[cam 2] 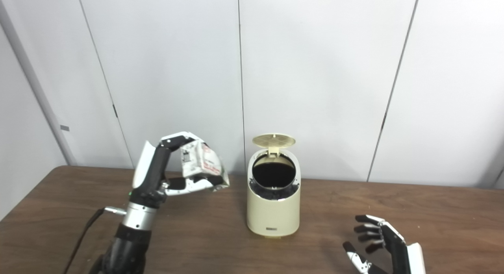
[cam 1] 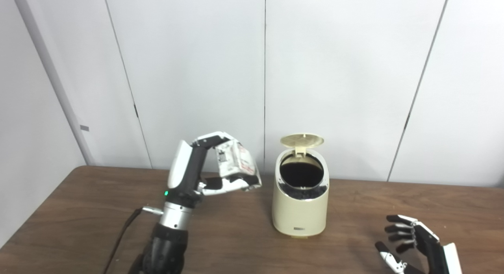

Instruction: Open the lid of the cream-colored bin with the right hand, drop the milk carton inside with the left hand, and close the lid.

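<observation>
One milk carton, crumpled, gripped aloft in the left robot hand, just left of one cream-colored bin on the worktop, lid up. Right robot hand empty, fingers partly curled.

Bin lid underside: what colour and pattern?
Cream lid, ribbed grid underneath; clearest in the right eye view.

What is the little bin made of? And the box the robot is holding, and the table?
The cream-colored bin looks like smooth plastic: even colour, rounded moulded shape, a soft sheen. Its raised lid seems the same. The milk carton in the left hand looks like printed, coated card, creased and dented. The table shows brown wood grain; real wood or a laminate, I cannot tell.
</observation>
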